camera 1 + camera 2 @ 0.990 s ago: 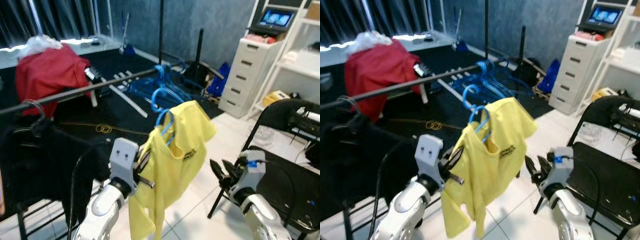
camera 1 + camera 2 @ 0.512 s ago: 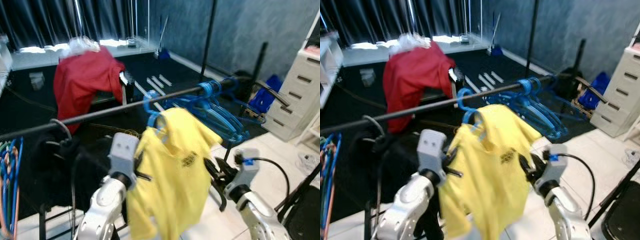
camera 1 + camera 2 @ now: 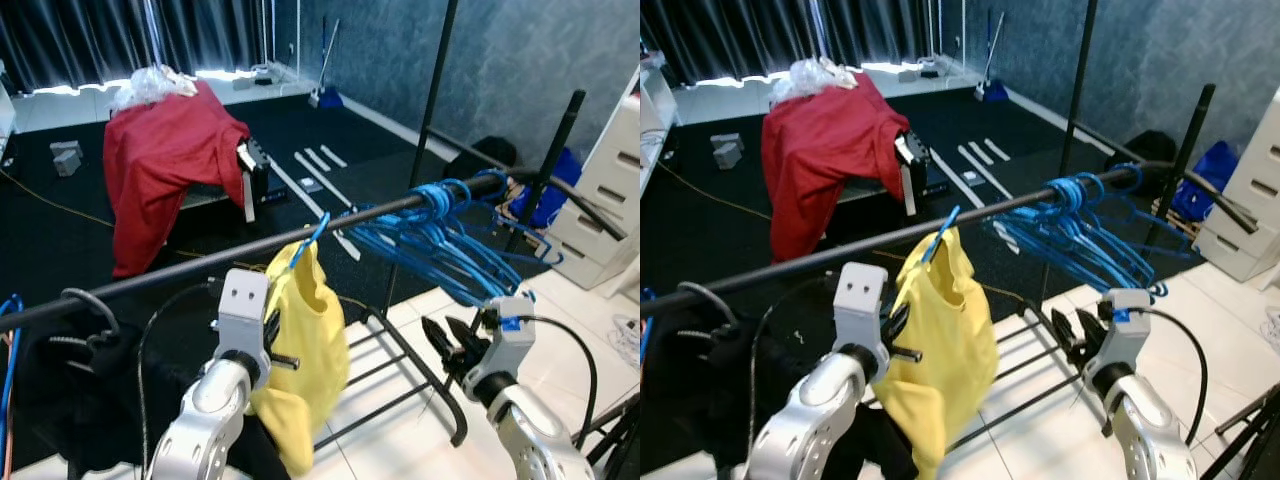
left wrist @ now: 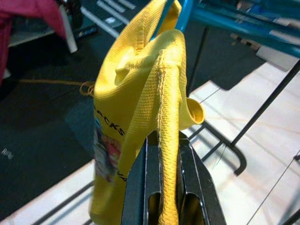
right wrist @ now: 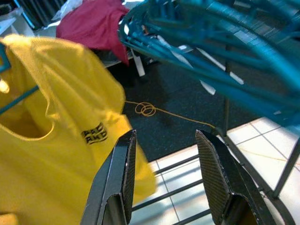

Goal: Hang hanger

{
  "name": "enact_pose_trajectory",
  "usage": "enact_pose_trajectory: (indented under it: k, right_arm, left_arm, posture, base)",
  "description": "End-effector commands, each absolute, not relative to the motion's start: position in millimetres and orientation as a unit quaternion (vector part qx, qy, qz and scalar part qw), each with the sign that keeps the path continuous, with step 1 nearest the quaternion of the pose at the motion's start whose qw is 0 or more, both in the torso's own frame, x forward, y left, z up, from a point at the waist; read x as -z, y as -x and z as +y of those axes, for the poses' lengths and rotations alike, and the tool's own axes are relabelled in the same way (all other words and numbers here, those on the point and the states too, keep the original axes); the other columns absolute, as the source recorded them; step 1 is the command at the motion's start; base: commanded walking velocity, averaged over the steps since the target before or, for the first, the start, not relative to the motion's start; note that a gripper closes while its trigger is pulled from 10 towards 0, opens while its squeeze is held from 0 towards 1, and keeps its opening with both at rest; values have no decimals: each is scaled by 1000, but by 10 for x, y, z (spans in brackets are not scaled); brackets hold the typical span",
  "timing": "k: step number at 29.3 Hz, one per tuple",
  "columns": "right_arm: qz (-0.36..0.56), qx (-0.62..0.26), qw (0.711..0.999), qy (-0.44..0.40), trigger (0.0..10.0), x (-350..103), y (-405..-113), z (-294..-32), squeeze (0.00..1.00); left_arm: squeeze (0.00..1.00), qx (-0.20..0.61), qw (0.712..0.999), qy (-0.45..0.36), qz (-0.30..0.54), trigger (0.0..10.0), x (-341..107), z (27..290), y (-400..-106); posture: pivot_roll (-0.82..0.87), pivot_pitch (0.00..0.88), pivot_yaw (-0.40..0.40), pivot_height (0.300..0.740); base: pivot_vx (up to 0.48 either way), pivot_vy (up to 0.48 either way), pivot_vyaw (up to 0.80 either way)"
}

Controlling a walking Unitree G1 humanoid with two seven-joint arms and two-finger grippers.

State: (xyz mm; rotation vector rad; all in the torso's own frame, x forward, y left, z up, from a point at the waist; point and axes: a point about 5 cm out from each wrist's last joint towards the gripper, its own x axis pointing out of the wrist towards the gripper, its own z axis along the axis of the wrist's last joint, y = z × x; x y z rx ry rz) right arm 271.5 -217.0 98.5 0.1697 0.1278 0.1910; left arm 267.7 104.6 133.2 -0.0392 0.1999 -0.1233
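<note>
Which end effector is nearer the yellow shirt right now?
Left. The left end effector is shut on the yellow shirt, pinching a fold of its fabric. The right end effector hangs open beside it, apart, below the blue hangers.

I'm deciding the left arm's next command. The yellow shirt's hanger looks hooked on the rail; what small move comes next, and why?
Probably open the left gripper and ease back: the blue hanger hook already sits over the rail, while the fingers pinch the yellow shirt. The right gripper is open beside it.
</note>
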Motion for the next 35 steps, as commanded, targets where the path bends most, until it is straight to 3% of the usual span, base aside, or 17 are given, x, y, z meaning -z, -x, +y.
enact_pose_trajectory:
  k: [1,8,9,13,19,24,25,27,28,35]
  right_arm:
    - [72,-92,989,-92,10000,-957,-2706,-2178,0]
    - [76,-90,989,-92,10000,-946,-2694,-2178,0]
    - [77,-90,989,-92,10000,-944,-2691,-2182,0]
    - [81,-89,989,-90,10000,-928,-2679,-2194,0]
    - [83,-89,988,-91,10000,-918,-2664,-2201,0]
    - [85,-88,988,-93,10000,-902,-2645,-2217,0]
    - [85,-87,988,-94,10000,-898,-2640,-2223,0]
    - [86,-86,988,-95,10000,-896,-2637,-2226,0]
    - [87,-86,988,-96,10000,-891,-2633,-2227,0]
    - [90,-85,987,-98,10000,-876,-2625,-2242,0]
  left_arm:
    - [0,33,993,46,102,10000,-1357,1037,-2657]
    - [0,74,984,55,152,10000,-1257,910,-2551]
    - [1000,92,981,54,161,10000,-1233,883,-2523]
    - [1000,194,965,30,176,10000,-1169,735,-2396]
    - [1000,277,952,25,131,10000,-1193,771,-2336]
    - [1000,241,967,65,59,10000,-1266,1071,-2381]
    - [820,216,970,100,52,10000,-1263,1182,-2394]
    - [820,200,971,125,48,10000,-1256,1257,-2395]
    - [0,196,970,133,48,10000,-1238,1301,-2378]
    - [0,181,973,129,55,10000,-1148,1363,-2320]
  posture:
    - [-105,0,-32,740]
    - [-102,0,-32,740]
    - [-101,0,-32,740]
    - [-94,0,-35,740]
    - [-88,0,-37,740]
    - [-84,0,-37,740]
    - [-82,0,-39,740]
    - [-82,0,-39,740]
    - [-83,0,-39,740]
    - [-73,0,-47,740]
  base:
    - [0,0,0]
    - [0,0,0]
    - [0,0,0]
    - [0,0,0]
    - [0,0,0]
    - [0,0,0]
    - [0,0,0]
    - [0,0,0]
    - [0,0,0]
    - [-422,0,0]
